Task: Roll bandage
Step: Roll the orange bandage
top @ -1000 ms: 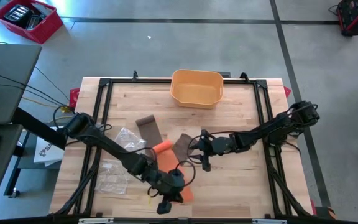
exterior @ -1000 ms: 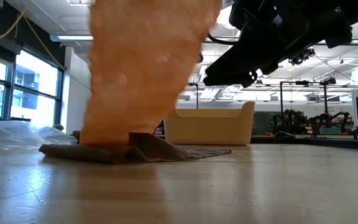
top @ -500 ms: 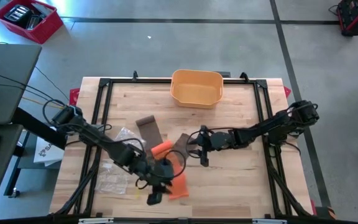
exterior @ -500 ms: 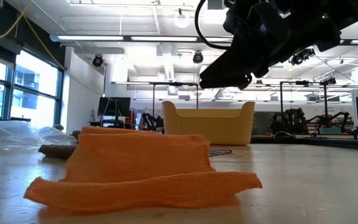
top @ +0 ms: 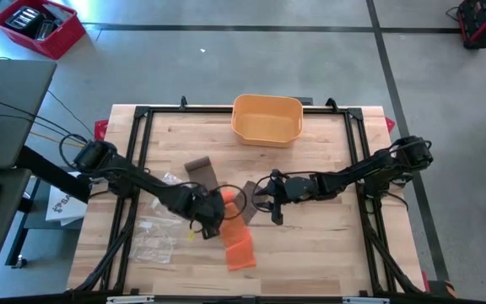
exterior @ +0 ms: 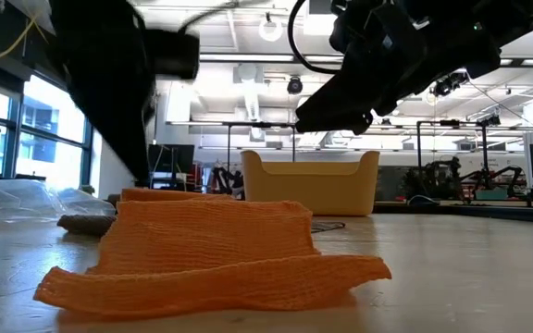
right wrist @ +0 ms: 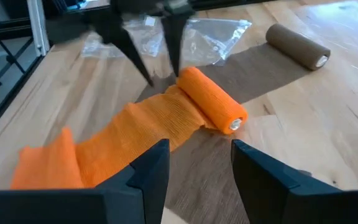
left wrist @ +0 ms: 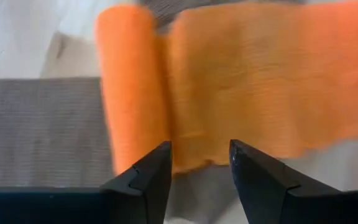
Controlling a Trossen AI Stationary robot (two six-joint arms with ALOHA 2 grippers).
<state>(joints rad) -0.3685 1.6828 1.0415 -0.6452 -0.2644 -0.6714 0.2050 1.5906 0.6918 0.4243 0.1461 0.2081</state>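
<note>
The left tool point(left wrist: 197, 165), fingers spread, hovers just over the orange bandage point(top: 233, 228); the right tool point(right wrist: 194, 171), also spread, waits beside its rolled end. The bandage is soft, light and floppy; probably best pinched at the firmer roll.

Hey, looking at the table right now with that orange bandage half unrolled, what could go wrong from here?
The orange bandage has its loose tail bunched in folds, so rolling may wind in creases. The open left gripper hovers by the rolled end and could nudge it away. That roll lies on the brown bandage, which the right gripper might snag.
</note>
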